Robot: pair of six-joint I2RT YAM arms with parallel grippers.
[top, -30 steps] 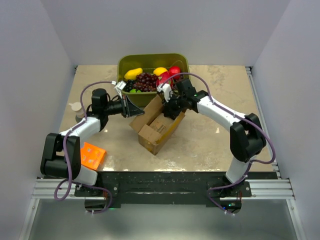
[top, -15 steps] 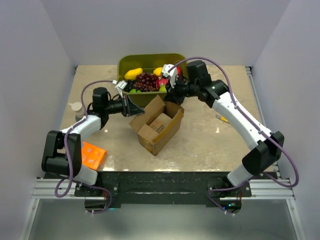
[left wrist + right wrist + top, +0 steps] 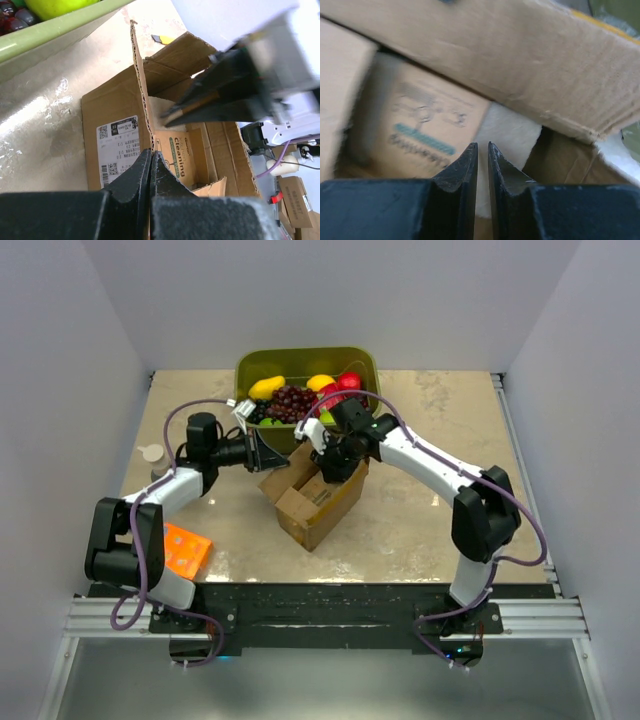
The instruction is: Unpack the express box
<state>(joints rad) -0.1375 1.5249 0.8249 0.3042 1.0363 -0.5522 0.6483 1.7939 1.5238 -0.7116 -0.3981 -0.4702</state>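
The express box (image 3: 312, 498) stands open in the middle of the table, with a white label (image 3: 117, 145) on its side. My left gripper (image 3: 268, 453) is shut on the edge of the box's left flap (image 3: 141, 95), and its fingertips (image 3: 150, 151) are pressed together on the cardboard. My right gripper (image 3: 326, 462) reaches down into the box from the far side. Its jaws (image 3: 482, 145) are a narrow gap apart with nothing between them, just above a white pad (image 3: 509, 134). A brown pack printed "Cleaning" (image 3: 181, 159) lies inside the box and also shows in the right wrist view (image 3: 420, 127).
A green bin (image 3: 305, 362) of fruit stands right behind the box. A flat orange box (image 3: 184, 550) lies at the near left. A small white object (image 3: 152, 453) sits at the left edge. A small yellow tool (image 3: 441, 477) lies right of the box.
My right gripper swung from the box up to the green bin half a second ago and has now come back down into the box. My left gripper has stayed on the flap.
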